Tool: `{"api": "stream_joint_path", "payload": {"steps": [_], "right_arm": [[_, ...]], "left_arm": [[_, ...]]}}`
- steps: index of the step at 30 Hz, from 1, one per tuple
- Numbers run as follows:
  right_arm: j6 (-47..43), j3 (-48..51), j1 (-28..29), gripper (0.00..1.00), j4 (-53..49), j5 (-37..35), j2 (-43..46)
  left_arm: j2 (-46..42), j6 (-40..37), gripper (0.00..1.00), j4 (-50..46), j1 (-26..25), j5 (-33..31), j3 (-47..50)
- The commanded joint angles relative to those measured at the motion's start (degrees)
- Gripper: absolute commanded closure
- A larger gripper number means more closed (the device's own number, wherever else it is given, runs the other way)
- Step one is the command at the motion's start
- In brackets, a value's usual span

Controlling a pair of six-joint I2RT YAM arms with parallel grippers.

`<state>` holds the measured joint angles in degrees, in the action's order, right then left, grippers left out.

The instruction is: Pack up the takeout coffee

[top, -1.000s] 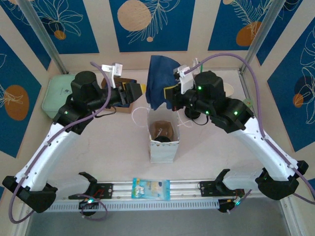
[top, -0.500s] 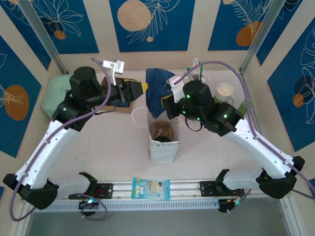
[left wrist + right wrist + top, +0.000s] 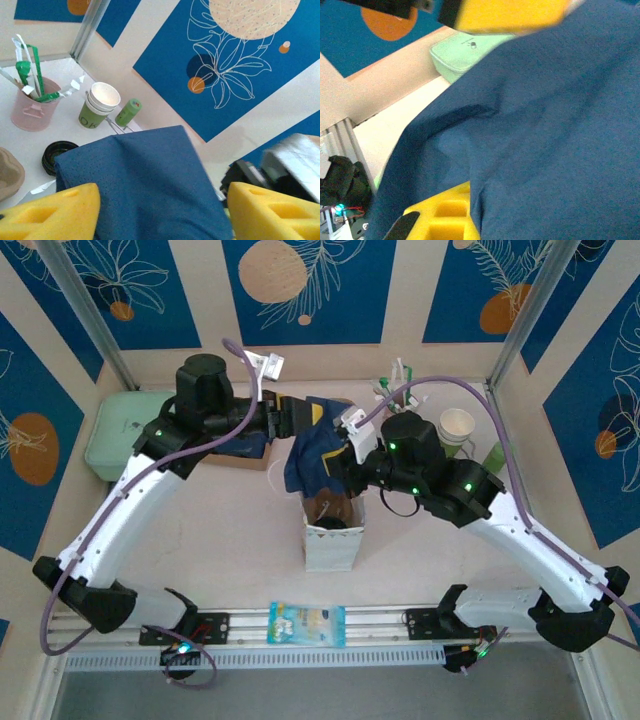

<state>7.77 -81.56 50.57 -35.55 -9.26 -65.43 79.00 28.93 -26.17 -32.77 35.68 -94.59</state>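
1. Looking down on the big pale surface (image 3: 220, 530), two arms meet over its middle.
2. A blue cloth (image 3: 305, 445) hangs between them, right above the white paper bag (image 3: 332, 545).
3. The right tool (image 3: 347, 448) is clenched on the blue cloth. The left tool (image 3: 162, 197) has its fingers spread wide, one on each side of the cloth, not pinching it.
4. A stack of empty cups stands far back on the right, just beside the green tube (image 3: 128, 111) and near the pink cup (image 3: 31, 107). The takeout coffee is in the bag.
5. The black lids flat on the surface are spare ones; the coffee in the bag has its black lid on.
6. I think the cloth could slip, because one tool alone holds it. Then it could cover the bag's mouth.
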Motion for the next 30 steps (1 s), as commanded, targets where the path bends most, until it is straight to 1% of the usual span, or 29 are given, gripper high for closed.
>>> {"api": "stream_joint_path", "payload": {"steps": [1,4,9,15,23,26,28,30], "right_arm": [[-2.3,0.8,0.5,1.0,2.2,4.1,1.6],[-3.0,0.9,0.8,1.0,2.2,4.0,1.9],[-4.5,-0.2,0.9,1.0,1.1,2.9,1.3],[-6.9,-1.9,1.3,1.0,-0.5,0.2,0.3],[-9.3,-3.9,4.0,1.0,-2.2,-5.6,-1.8],[-9.8,-4.0,4.9,1.0,-2.2,-7.1,-1.9],[-10.0,-4.0,5.1,1.0,-2.2,-7.8,-1.7],[-10.1,-3.8,5.3,1.0,-2.2,-8.4,-1.6]], "left_arm": [[0.9,-1.6,0.29,-0.9,-0.6,2.9,-3.1],[2.1,-2.1,0.29,-1.9,-0.9,4.0,-4.3],[4.0,-4.6,0.28,-6.1,-1.7,4.4,-6.6],[6.0,-7.7,0.24,-11.1,-3.4,5.6,-9.3],[9.9,-13.1,0.24,-18.9,-6.8,-0.2,-14.6],[11.3,-14.4,0.29,-21.3,-7.7,-1.9,-16.4],[11.5,-14.8,0.36,-22.0,-7.9,-3.1,-16.7],[11.4,-14.8,0.46,-22.0,-8.0,-4.1,-16.7]]}}
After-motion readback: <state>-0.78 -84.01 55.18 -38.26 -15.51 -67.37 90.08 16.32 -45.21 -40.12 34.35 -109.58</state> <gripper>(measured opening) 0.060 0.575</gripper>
